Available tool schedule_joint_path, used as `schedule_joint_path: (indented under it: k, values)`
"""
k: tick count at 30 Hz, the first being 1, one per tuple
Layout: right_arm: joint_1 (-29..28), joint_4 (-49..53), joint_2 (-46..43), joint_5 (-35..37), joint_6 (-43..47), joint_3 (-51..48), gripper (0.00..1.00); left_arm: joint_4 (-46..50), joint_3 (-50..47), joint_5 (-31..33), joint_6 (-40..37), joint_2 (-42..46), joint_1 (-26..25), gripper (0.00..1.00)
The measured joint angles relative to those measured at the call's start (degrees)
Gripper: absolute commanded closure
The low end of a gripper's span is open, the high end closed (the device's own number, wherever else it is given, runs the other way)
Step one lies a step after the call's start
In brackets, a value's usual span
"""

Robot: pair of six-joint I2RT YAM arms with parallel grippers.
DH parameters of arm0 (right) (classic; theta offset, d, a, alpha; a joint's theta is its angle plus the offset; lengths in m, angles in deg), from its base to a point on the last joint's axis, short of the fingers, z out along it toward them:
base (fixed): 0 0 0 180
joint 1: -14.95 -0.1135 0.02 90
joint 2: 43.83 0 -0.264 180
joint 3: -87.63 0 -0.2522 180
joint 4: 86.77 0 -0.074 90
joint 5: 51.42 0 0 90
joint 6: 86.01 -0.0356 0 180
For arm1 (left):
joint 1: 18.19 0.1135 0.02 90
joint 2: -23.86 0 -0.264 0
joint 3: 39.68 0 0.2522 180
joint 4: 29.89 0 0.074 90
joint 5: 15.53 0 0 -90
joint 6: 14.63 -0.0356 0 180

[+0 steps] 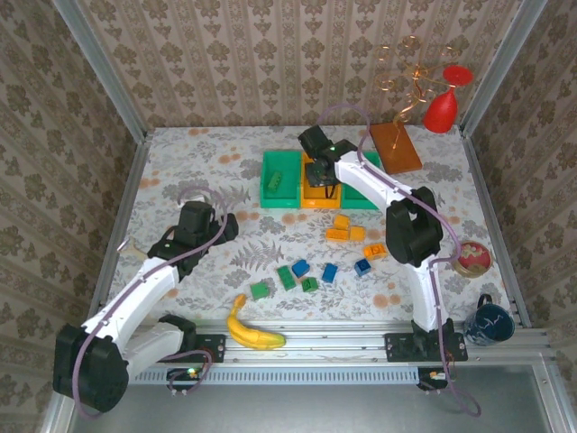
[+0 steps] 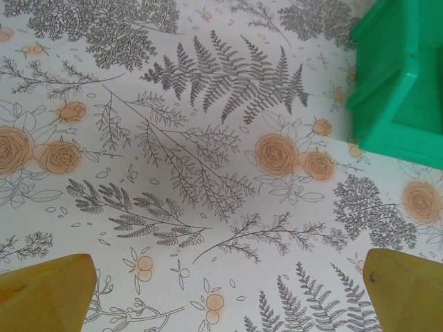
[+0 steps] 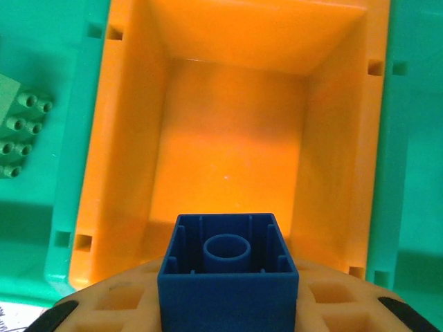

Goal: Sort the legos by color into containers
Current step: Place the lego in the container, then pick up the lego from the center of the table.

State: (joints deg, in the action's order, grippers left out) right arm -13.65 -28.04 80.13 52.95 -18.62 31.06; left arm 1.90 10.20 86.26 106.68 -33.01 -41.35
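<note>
Three containers stand in a row at the back: a green bin (image 1: 281,191), an orange bin (image 1: 317,198) and a second green bin (image 1: 362,193). My right gripper (image 1: 321,177) hangs over the orange bin (image 3: 124,138), shut on a blue lego (image 3: 228,270) held hollow side up between its pads (image 3: 111,301). A pale green lego (image 3: 21,135) lies in the left green bin (image 3: 69,69). Loose orange legos (image 1: 341,227), blue legos (image 1: 330,272) and green legos (image 1: 287,277) lie mid-table. My left gripper (image 1: 224,225) stands open over bare cloth, fingertips (image 2: 45,290) wide apart, with a green bin corner (image 2: 401,76) ahead to the right.
A yellow banana (image 1: 252,329) lies near the front rail. A brown board (image 1: 395,146), a red vase (image 1: 442,108) and a wire stand sit at the back right. A dark mug (image 1: 489,322) and a round dish (image 1: 472,259) are at the right edge.
</note>
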Motion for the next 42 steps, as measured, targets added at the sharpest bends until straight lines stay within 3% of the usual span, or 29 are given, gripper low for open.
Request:
schedule_joint_path:
  k: [10,21,29,42]
  values:
    - [0.24,0.02,1.22,0.0,0.11,0.0,0.46,0.28,-0.81,-0.11,-0.07,2.62,0.02,0.0]
    - [0.24,0.0,0.33,0.0,0.11,-0.52,0.41,1.33,-0.83,-0.66,-1.09,2.62,0.02,0.0]
    - [0.22,0.04,-10.88,0.02,-1.68,-8.59,0.37,1.31,-0.83,-0.79,-1.11,2.62,0.02,0.0]
    - [0.22,-2.49,-29.94,-1.42,-10.82,-33.59,0.25,0.2,-1.6,-1.36,-1.11,2.62,0.02,0.0]
